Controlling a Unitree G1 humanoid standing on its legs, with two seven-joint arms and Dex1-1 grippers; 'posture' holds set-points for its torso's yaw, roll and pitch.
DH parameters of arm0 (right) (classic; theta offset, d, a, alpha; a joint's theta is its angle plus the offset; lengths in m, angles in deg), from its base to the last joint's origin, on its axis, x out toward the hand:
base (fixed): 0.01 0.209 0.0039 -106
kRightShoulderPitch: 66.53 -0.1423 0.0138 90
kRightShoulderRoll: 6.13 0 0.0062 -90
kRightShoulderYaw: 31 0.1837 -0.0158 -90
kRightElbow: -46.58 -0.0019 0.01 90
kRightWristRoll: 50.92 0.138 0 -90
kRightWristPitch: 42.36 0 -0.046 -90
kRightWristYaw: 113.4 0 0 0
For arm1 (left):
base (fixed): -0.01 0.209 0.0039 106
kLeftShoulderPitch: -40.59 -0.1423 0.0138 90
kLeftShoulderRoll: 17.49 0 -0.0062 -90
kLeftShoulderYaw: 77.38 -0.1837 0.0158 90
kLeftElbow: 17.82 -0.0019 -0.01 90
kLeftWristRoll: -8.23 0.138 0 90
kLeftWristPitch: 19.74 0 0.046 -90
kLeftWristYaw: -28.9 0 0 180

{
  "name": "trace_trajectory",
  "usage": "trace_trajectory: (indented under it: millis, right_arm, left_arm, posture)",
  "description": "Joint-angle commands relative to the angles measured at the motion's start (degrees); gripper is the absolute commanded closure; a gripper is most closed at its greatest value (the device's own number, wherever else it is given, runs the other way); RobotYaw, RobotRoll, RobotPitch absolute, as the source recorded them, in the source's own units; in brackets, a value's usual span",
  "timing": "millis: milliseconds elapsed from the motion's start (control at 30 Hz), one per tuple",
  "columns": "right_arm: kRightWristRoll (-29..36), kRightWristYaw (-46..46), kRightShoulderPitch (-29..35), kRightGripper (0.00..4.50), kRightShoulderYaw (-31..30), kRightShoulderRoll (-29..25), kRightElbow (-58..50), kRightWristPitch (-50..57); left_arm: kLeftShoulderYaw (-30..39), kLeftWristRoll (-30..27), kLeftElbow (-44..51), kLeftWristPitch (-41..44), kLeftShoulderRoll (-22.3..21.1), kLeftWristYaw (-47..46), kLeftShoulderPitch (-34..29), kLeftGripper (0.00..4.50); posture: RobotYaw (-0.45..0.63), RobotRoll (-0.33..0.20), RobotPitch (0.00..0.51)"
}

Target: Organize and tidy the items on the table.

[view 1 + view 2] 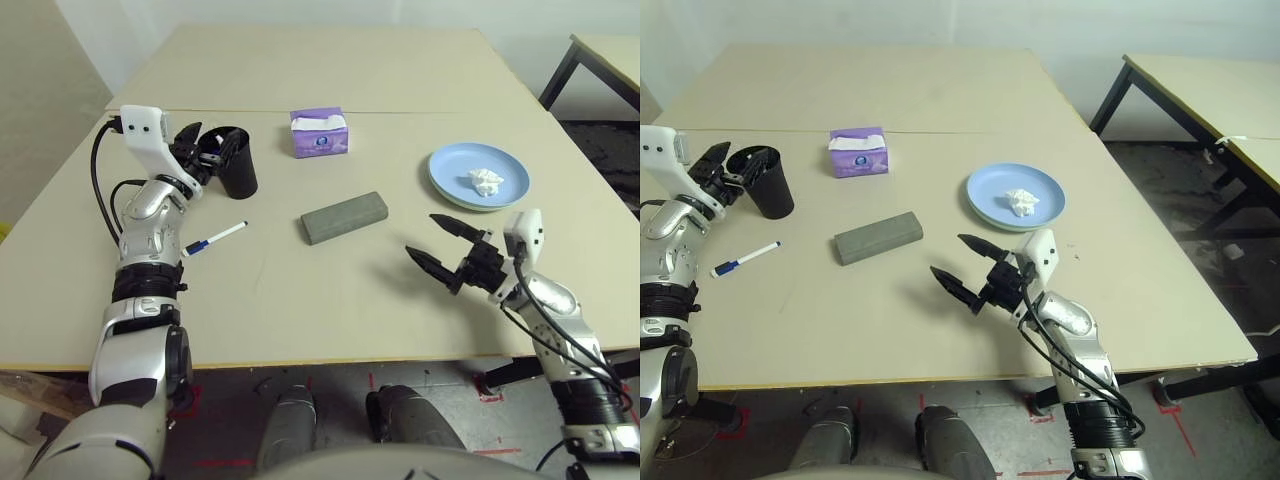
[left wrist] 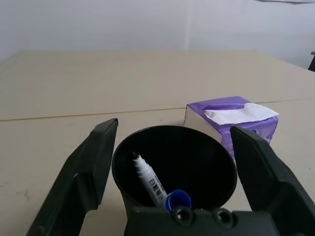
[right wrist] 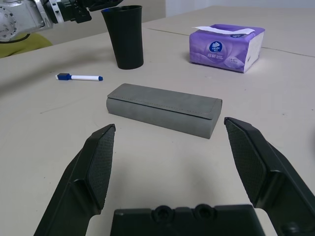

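Observation:
My left gripper (image 1: 203, 143) hangs open over a black cup (image 1: 237, 162) at the table's left. Its fingers (image 2: 83, 167) stand either side of the cup's rim. Inside the cup (image 2: 172, 167) leans a white marker pen (image 2: 150, 181) with a blue end. A second marker pen (image 1: 215, 239) lies on the table (image 1: 300, 300) in front of the cup. The long grey glasses case (image 1: 344, 217) lies in the middle. My right gripper (image 1: 437, 246) is open, low over the table, to the right of the case and pointing at it (image 3: 162, 108). A crumpled white tissue (image 1: 486, 181) sits on the pale-blue plate (image 1: 450, 165).
A purple tissue box (image 1: 319, 132) stands behind the case, right of the cup. A thin seam crosses the tabletop behind it. A smaller beige table with black legs (image 1: 1200, 90) stands off to the right. The table's front edge is close to my right forearm.

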Motion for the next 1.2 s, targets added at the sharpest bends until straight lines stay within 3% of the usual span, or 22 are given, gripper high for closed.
trace_trajectory:
  millis: [33,167,333,533,767,933,1200]
  right_arm:
    - [-0.08,0.48,0.02,0.00,-0.32,0.09,0.02,0.12]
    - [-0.24,1.96,-0.52,0.00,-0.73,0.13,0.86,-0.92]
    - [-0.85,11.75,-0.76,0.00,-5.24,-0.66,1.81,-6.34]
    - [1.52,20.80,-2.84,0.00,-7.99,0.43,3.74,-9.41]
    - [0.60,23.11,-5.01,0.00,-8.63,1.52,7.38,-10.89]
    - [0.29,23.21,-5.44,0.00,-9.09,1.90,8.11,-11.29]
    - [-0.45,21.46,-2.98,0.00,-9.20,1.49,5.76,-11.33]
  left_arm:
    - [0.89,-1.16,2.82,1.32,-0.63,0.71,-1.20,0.02]
    - [3.49,-5.26,9.20,4.43,-2.75,3.15,-1.46,0.02]
    - [6.98,-11.36,15.46,12.52,-10.36,9.57,-2.66,0.02]
    - [7.05,-13.56,17.54,24.16,-28.12,24.89,-8.50,0.02]
    - [0.67,-11.28,20.99,27.40,-45.58,47.78,-20.11,0.02]
    - [-7.56,-5.96,23.27,23.39,-48.51,54.79,-20.43,0.02]
    - [-24.23,10.22,14.03,15.09,-41.98,58.06,-4.49,0.02]
  posture:
    - [-0.08,0.000,0.111]
    - [-0.06,0.000,0.112]
    - [-0.04,0.000,0.114]
    - [-0.02,0.000,0.116]
    - [0.01,0.000,0.117]
    - [-0.01,0.000,0.116]
    - [-0.06,0.000,0.113]
